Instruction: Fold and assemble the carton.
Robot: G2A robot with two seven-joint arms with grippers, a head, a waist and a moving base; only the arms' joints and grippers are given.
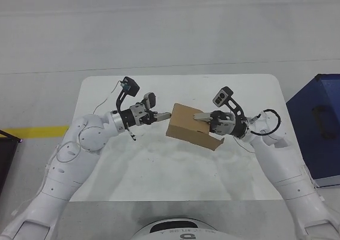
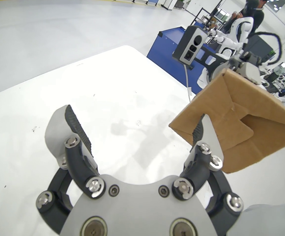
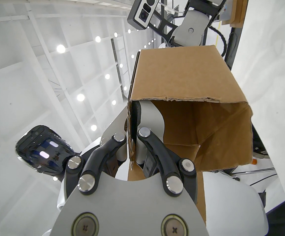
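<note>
The right arm's fingers (image 3: pixel 150 117) pinch a wall of the carton (image 1: pixel 191 126) at its open end, steadying it over the desk (image 1: pixel 158 174), seemingly so the left arm's wide-open, empty fingers (image 2: pixel 58 126) can press its folded end.

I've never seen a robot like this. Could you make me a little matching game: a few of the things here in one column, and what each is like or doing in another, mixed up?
Column one:
1. left gripper
2. right gripper
3. carton
4. blue cabinet

Column two:
A. stands on the floor beside the table
B. clamped on one wall at the carton's open end
C. open, holding nothing, next to the carton's folded end
D. brown cardboard, one end folded shut, the other open

Pairs: 1-C, 2-B, 3-D, 4-A
</note>
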